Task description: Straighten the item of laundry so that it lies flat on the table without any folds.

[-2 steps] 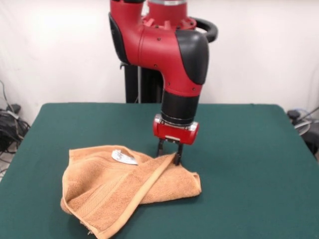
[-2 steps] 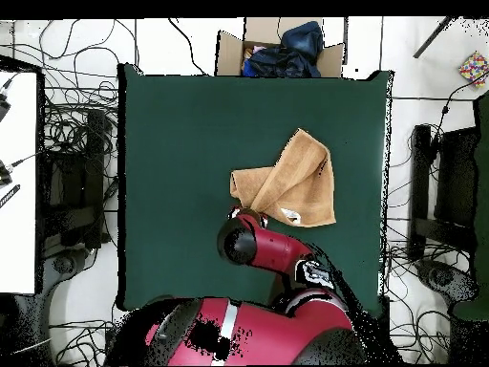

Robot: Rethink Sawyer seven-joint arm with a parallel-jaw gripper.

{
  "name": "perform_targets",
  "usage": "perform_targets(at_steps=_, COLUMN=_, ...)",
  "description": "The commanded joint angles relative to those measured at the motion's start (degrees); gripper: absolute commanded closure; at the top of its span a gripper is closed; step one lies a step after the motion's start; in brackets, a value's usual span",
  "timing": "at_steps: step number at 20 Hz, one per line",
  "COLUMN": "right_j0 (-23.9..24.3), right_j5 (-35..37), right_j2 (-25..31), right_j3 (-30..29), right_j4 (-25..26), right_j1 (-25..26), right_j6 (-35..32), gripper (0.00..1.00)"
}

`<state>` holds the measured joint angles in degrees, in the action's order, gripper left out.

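On the desk (image 1: 249,144), the folded towel (image 1: 114,191) lies beneath the gripper (image 1: 169,155), whose jaws straddle its far folded edge. Soft and limp; better grasped at a corner.

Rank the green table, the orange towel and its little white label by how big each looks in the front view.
1. Table, largest by far.
2. Towel.
3. White label, smallest.
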<state>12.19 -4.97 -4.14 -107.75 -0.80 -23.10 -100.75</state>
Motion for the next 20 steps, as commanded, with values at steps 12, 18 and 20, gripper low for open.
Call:
perform_targets(at_steps=12, right_j0=0.7, right_j5=6.2, right_j2=3.3, right_j3=1.4, right_j4=-0.5, right_j1=-0.4, right_j6=-7.3, gripper=1.00)
perform_targets(at_steps=18, right_j0=0.9, right_j5=15.9, right_j2=5.0, right_j3=-1.0, right_j4=-0.8, right_j1=-13.2, right_j6=-5.6, gripper=1.00)
perform_targets(at_steps=20, right_j0=0.4, right_j5=20.8, right_j2=4.8, right_j3=-0.3, right_j4=-1.4, right_j1=-16.3, right_j6=-5.0, gripper=1.00)
